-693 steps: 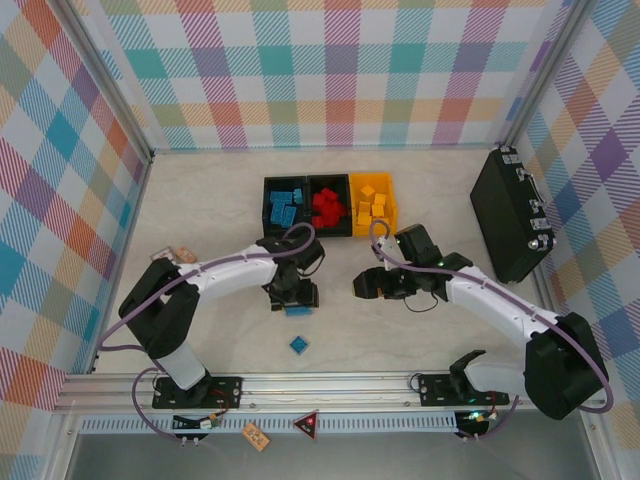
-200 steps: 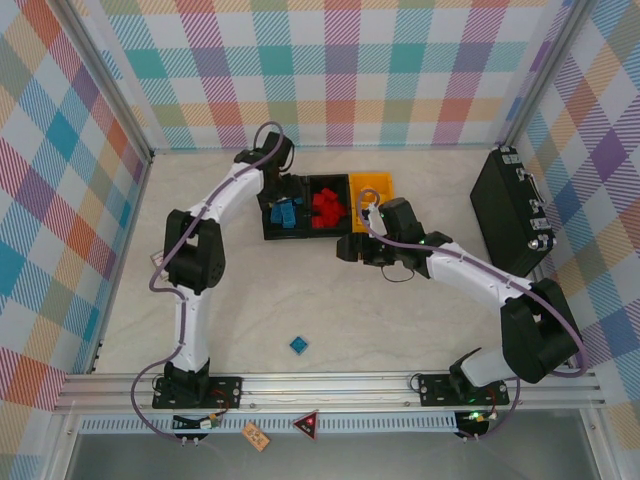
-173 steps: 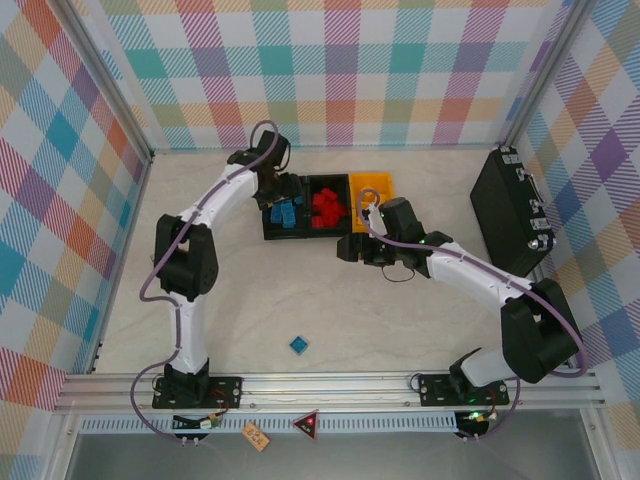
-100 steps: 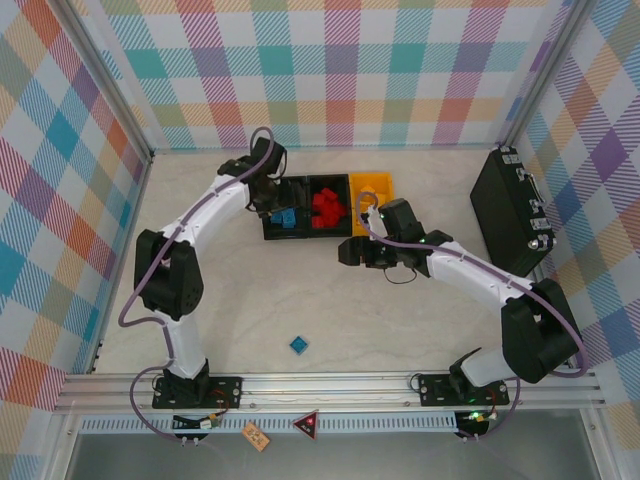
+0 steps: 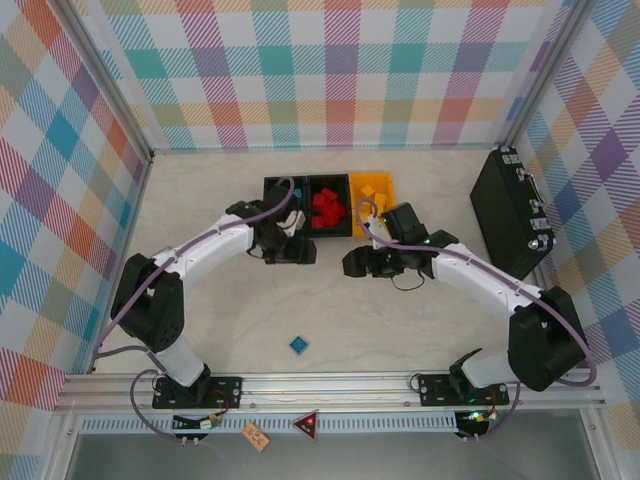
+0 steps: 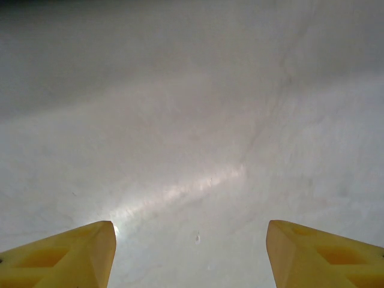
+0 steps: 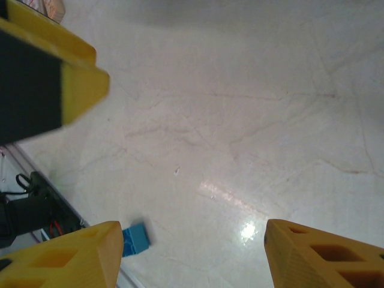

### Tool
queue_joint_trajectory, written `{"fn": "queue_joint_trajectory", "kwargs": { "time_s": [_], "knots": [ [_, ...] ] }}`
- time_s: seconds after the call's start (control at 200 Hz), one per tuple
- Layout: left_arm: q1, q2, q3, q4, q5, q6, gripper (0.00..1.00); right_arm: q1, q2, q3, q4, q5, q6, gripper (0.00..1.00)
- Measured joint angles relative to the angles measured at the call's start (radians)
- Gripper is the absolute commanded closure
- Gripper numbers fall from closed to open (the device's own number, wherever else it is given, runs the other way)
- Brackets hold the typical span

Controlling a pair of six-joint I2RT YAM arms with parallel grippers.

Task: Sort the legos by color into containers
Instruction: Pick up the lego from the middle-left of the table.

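Containers (image 5: 372, 176) line up left to right, the leftmost half hidden by the left arm (image 5: 215, 245); left tool (image 6: 189, 252) and right tool (image 7: 193, 240) spread, empty.

A flat black case (image 5: 512, 213) with metal latches sits on the pale table (image 5: 220, 300) at three o'clock. Past the table's near edge, around six o'clock, lie a small tan card (image 5: 256, 437) and possibly a red triangular marker (image 5: 307, 424).

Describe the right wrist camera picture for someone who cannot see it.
The right gripper hangs open over a pale marbled table, nothing between its two yellow fingertips. One small blue lego lies on the table near the lower-left fingertip.
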Motion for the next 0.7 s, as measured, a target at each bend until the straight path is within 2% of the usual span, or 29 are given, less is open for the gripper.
{"fn": "queue_joint_trajectory", "kwargs": {
  "time_s": [0.17,0.34,0.7],
  "knots": [
    [-0.089,-0.026,-0.092,0.012,0.02,0.025,0.32,0.0,-0.026,-0.041,-0.042,-0.02,-0.012,0.35],
    [-0.136,-0.058,-0.171,-0.006,0.038,0.035,0.32,0.0,-0.059,-0.098,-0.051,-0.034,-0.011,0.36],
    [-0.264,-0.084,-0.248,-0.039,0.062,0.037,0.29,0.0,-0.109,-0.188,-0.049,-0.076,0.017,0.36]
  ]
}}
